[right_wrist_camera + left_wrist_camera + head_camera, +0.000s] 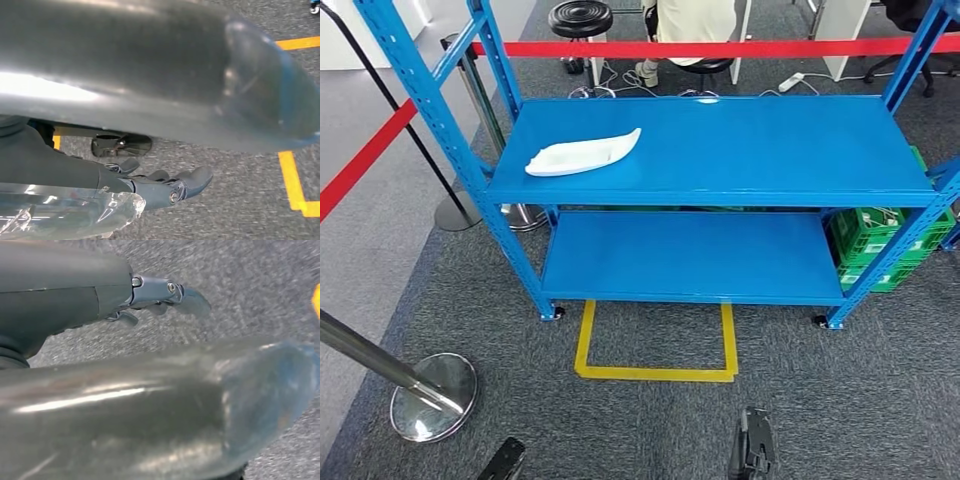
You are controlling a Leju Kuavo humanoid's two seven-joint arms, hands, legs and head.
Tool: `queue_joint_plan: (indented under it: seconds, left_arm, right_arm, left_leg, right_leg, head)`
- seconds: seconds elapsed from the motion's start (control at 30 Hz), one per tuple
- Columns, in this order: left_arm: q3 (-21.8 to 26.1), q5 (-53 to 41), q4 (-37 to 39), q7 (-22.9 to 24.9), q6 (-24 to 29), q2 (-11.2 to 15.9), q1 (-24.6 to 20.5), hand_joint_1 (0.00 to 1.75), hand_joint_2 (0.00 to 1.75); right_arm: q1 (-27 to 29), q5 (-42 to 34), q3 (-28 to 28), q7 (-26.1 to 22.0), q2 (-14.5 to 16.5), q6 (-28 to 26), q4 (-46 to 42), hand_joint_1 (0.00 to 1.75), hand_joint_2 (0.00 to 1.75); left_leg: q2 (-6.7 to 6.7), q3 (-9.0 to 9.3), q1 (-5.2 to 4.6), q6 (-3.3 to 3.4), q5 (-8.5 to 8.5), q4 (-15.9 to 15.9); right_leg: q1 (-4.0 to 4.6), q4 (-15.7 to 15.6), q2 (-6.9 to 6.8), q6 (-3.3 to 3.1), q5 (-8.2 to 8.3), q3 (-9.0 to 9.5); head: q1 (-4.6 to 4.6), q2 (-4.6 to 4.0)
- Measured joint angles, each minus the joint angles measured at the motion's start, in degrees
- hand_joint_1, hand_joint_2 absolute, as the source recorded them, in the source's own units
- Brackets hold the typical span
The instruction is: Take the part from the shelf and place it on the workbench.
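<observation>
The part (584, 153), a white, long, shallow moulded piece tapering to a point at one end, lies flat on the left half of the top board of the blue metal shelf (773, 150), smooth-painted, with perforated uprights. Below it, a second blue board sits bare above grey, nubbly carpet (848, 400) marked with yellow tape (656, 373) in 3 sides of a rectangle. Green plastic crates (882, 240) are half hidden behind the right upright. Down low, the left hand (501, 462) and right hand (752, 448) are cut off by the frame edge. In the wrist views, the left hand (113, 295) and right hand (151, 185) hang with fingers stretched out, gripping nothing. A chrome post base (433, 397) gleams at left; a red belt (712, 47) crosses behind, with a seated person (693, 25) mostly cropped.
</observation>
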Motion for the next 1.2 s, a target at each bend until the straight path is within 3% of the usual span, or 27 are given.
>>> queue_joint_plan:
  seconds: [0.03, 0.1, 0.13, 0.27, 0.33, 0.4, 0.43, 0.47, 0.5, 0.6, 0.63, 0.7, 0.77, 0.83, 0.87, 0.9, 1.0, 1.03, 1.2]
  left_arm:
    - [0.0, 0.03, 0.0, 0.0, 0.05, 0.01, 0.04, 0.0, 0.0]
    - [-0.01, 0.1, 0.0, 0.1, 0.22, 0.02, 0.11, 0.0, 0.0]
    - [-0.01, 0.13, 0.0, 0.19, 0.33, 0.01, 0.12, 0.0, 0.0]
    - [0.02, 0.13, 0.0, 0.39, 0.62, -0.11, 0.03, 0.0, 0.0]
    - [0.02, 0.13, 0.0, 0.39, 0.69, -0.15, -0.12, 0.0, 0.0]
    - [0.01, 0.13, 0.0, 0.39, 0.71, -0.1, -0.23, 0.0, 0.0]
    - [0.02, 0.13, 0.0, 0.39, 0.71, -0.1, -0.19, 0.0, 0.0]
    - [0.02, 0.13, 0.0, 0.39, 0.71, -0.1, -0.13, 0.0, 0.0]
    - [0.03, 0.13, 0.0, 0.39, 0.71, -0.11, -0.07, 0.0, 0.0]
    - [0.02, 0.13, 0.0, 0.39, 0.71, -0.14, -0.06, 0.0, 0.0]
    - [0.02, 0.13, 0.0, 0.4, 0.72, -0.14, -0.1, 0.0, 0.0]
    - [0.01, 0.12, 0.0, 0.46, 0.79, -0.09, -0.17, 0.0, 0.0]
    - [0.01, 0.07, 0.0, 0.59, 0.9, -0.08, -0.19, 0.0, 0.87]
    - [-0.03, -0.24, 0.0, 0.75, 0.99, -0.1, -0.22, 0.0, 1.75]
    - [-0.1, -0.55, 0.0, 0.98, 0.78, -0.09, -0.23, 0.0, 1.75]
    - [-0.19, -0.83, 0.0, 1.23, 0.24, -0.05, -0.21, 0.0, 1.75]
    - [-0.34, -0.61, 0.0, 1.68, -2.16, 0.2, -0.11, 0.0, 0.44]
    - [-0.34, -0.44, 0.0, 2.01, -2.05, 0.17, -0.11, 0.0, 0.0]
    - [-0.43, -0.6, 0.0, 4.66, 2.2, -1.18, -0.56, 0.0, 0.0]
  right_arm:
    - [0.01, -0.18, 0.03, -0.01, 0.0, -0.02, 0.01, 0.0, 0.0]
    - [-0.09, -0.93, 0.08, -0.03, 0.01, -0.04, 0.04, 0.0, 0.0]
    - [-0.16, -1.34, 0.11, -0.04, 0.01, -0.03, 0.05, 0.0, 0.0]
    - [-0.47, -2.01, 0.26, -0.14, 0.0, 0.02, 0.05, 0.0, 0.0]
    - [-0.63, -2.02, 0.31, -0.21, -0.01, 0.02, 0.03, 0.0, 0.0]
    - [-0.62, -2.04, 0.33, -0.23, -0.03, 0.04, 0.06, 0.0, 0.0]
    - [-0.54, -2.05, 0.34, -0.23, -0.04, 0.05, 0.09, 0.0, 0.0]
    - [-0.46, -2.07, 0.34, -0.23, -0.05, 0.07, 0.14, 0.0, 0.0]
    - [-0.42, -2.06, 0.34, -0.23, -0.06, 0.07, 0.19, 0.0, 0.0]
    - [-0.43, -2.06, 0.34, -0.24, -0.1, 0.08, 0.32, 0.0, 0.0]
    - [-0.44, -2.08, 0.35, -0.22, -0.1, 0.1, 0.37, 0.0, 0.0]
    - [-0.46, -2.28, 0.37, -0.16, -0.11, 0.12, 0.46, 0.0, 0.0]
    - [-0.46, -2.69, 0.38, 0.0, -0.12, 0.09, 0.48, 0.0, 0.87]
    - [-0.46, -3.05, 0.37, -0.13, -0.13, -0.28, 0.58, 0.0, 1.75]
    - [-0.47, -3.14, 0.36, -0.6, -0.16, -0.33, 0.87, 0.0, 1.75]
    - [-0.53, -3.18, 0.35, -1.38, -0.22, -0.24, 1.49, 0.0, 1.31]
    - [-0.87, -3.68, 0.26, -4.13, -0.54, 0.85, 4.65, 0.0, 0.0]
    - [-1.23, -4.22, 0.12, -4.51, -0.61, 1.04, 5.9, 0.0, 0.0]
    - [-4.4, -6.23, -1.65, -4.83, -0.66, 0.91, 11.61, 0.0, 0.0]
  left_leg:
    - [0.0, -0.04, -0.1, 0.31, 2.33, -2.77]
    - [0.13, 0.48, -0.44, 0.99, 8.74, -9.25]
    - [0.18, 0.74, -0.6, 1.21, 10.75, -11.31]
    - [0.17, 1.89, -0.28, 2.0, 12.94, -13.07]
    - [0.24, 2.52, 0.1, 2.7, 13.45, -13.39]
    - [0.27, 2.72, 0.09, 3.13, 12.95, -13.38]
    - [0.2, 2.84, 0.09, 3.21, 12.67, -13.38]
    - [0.1, 3.07, 0.09, 3.21, 12.35, -13.37]
    - [-0.01, 3.44, 0.1, 3.15, 12.01, -13.36]
    - [-0.27, 4.79, 0.0, 2.56, 10.8, -13.24]
    - [-0.33, 5.03, -0.11, 2.33, 10.48, -13.13]
    - [-0.41, 5.14, -0.35, 2.5, 10.32, -13.0]
    - [-0.37, 5.22, -0.36, 2.94, 10.47, -13.29]
    - [-0.35, 5.39, -0.34, 2.82, 10.48, -13.66]
    - [-0.35, 5.48, -0.33, 2.63, 10.47, -13.83]
    - [-0.35, 5.54, -0.32, 2.37, 10.46, -13.97]
    - [-0.35, 5.63, -0.28, 1.76, 10.44, -14.2]
    - [-0.35, 5.63, -0.26, 1.65, 10.44, -14.23]
    - [-0.34, 5.63, -0.27, 1.44, 10.44, -14.24]
  right_leg:
    - [0.01, -0.03, 0.05, 0.07, -0.65, 0.91]
    - [0.15, -0.05, 0.12, 0.43, -1.94, 2.5]
    - [0.26, -0.11, 0.2, 0.7, -2.63, 3.13]
    - [0.67, -0.33, 0.25, 1.78, -4.79, 4.64]
    - [0.62, 3.79, 0.04, 2.42, -7.13, 2.89]
    - [0.4, 11.76, -0.09, 2.94, -10.27, -2.25]
    - [0.31, 14.95, -0.1, 3.1, -10.81, -4.8]
    - [0.24, 16.22, -0.1, 3.22, -10.08, -6.53]
    - [0.17, 15.22, -0.11, 3.28, -8.08, -7.16]
    - [0.01, 4.74, -0.11, 3.03, 0.16, -4.78]
    - [-0.04, 2.32, -0.08, 2.84, 1.62, -4.01]
    - [-0.04, 1.07, 0.03, 2.6, 2.2, -3.51]
    - [0.05, 1.05, 0.12, 2.45, 2.2, -3.52]
    - [0.12, 1.05, 0.14, 2.16, 2.02, -3.53]
    - [0.13, 1.05, 0.14, 2.04, 1.95, -3.52]
    - [0.14, 1.05, 0.13, 1.92, 1.88, -3.51]
    - [0.18, 1.06, 0.11, 1.74, 1.77, -3.5]
    - [0.19, 1.07, 0.11, 1.73, 1.76, -3.5]
    - [0.16, 1.05, 0.07, 1.71, 1.76, -3.47]
  head:
    - [-0.05, 0.0]
    - [-0.17, 0.0]
    - [-0.19, 0.0]
    - [-0.15, 0.0]
    - [0.24, 0.0]
    - [0.53, 0.0]
    - [0.52, 0.0]
    - [0.54, 0.0]
    - [0.52, 0.0]
    - [0.58, 0.0]
    - [0.55, 0.0]
    - [0.43, 0.0]
    - [0.35, 0.0]
    - [0.35, 0.0]
    - [0.35, 0.0]
    - [0.35, 0.0]
    - [0.37, 0.0]
    - [0.37, 0.0]
    - [0.4, 0.0]
